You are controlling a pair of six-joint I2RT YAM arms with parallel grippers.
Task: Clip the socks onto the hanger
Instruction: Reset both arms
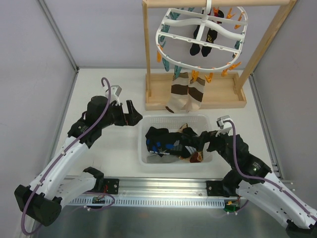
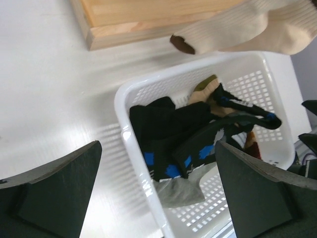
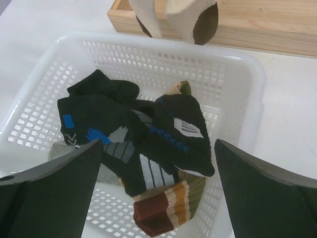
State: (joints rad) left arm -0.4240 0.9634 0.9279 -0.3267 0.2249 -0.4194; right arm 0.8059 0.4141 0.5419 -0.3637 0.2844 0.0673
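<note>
Two tan, brown and white banded socks [image 1: 185,91] hang pegged to the white oval hanger [image 1: 197,66], slung from a wooden frame [image 1: 218,94] at the far side of the table [image 1: 109,84]. In front, a white basket [image 1: 171,118] holds a pile of dark socks [image 1: 166,144]. The left gripper [image 1: 130,115] sits just left of the basket. The right gripper [image 1: 202,141] reaches over its right end, jaws hard to make out against the dark fabric.

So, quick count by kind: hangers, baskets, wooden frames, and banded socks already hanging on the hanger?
hanger: 1
basket: 1
wooden frame: 1
banded socks hanging: 2
Total: 5
The loose socks in the basket are too tangled to count.
</note>
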